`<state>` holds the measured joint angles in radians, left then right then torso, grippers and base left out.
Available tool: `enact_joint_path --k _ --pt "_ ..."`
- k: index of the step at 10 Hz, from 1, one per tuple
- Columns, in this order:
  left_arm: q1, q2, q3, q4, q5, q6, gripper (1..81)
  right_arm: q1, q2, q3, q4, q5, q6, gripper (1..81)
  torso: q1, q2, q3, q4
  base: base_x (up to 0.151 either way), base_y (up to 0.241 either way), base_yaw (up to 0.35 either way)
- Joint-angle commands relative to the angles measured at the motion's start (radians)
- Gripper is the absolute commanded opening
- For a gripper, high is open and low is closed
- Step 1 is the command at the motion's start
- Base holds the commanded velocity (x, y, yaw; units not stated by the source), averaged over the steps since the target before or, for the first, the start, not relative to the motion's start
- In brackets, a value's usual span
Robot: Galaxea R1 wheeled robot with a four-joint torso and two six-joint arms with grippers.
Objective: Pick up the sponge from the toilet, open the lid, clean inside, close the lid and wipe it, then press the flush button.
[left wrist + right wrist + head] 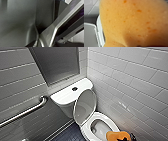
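porous bright orange sponge (116, 135), clamped in the right gripper (123, 139), hangs over the near right rim of the toilet (86, 130); lid (85, 107) stands raised.

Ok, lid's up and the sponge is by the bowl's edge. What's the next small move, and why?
Probably ease the sponge down and inward, toward the middle of the toilet bowl. The lid already stands open against the tank, so the inside is exposed, while the sponge sits over the rim's near right edge in the head view, not yet inside.
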<state>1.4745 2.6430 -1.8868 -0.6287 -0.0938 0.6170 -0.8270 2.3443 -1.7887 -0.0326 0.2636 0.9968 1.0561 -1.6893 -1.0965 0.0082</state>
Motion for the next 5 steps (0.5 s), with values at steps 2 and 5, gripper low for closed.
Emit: enact_joint_path --k 2,5 --pt "0.019 -0.009 0.032 0.009 0.105 0.006 81.1 -0.018 -0.121 0.111 0.003 -0.046 0.005 1.0 0.000 0.000 0.000 0.000 0.000 0.000 0.000" --pt "0.019 -0.015 0.035 0.011 0.105 0.006 81.1 -0.057 -0.148 0.175 -0.041 -0.079 -0.006 1.0 0.000 0.000 0.000 0.000 0.000 0.000 0.000"
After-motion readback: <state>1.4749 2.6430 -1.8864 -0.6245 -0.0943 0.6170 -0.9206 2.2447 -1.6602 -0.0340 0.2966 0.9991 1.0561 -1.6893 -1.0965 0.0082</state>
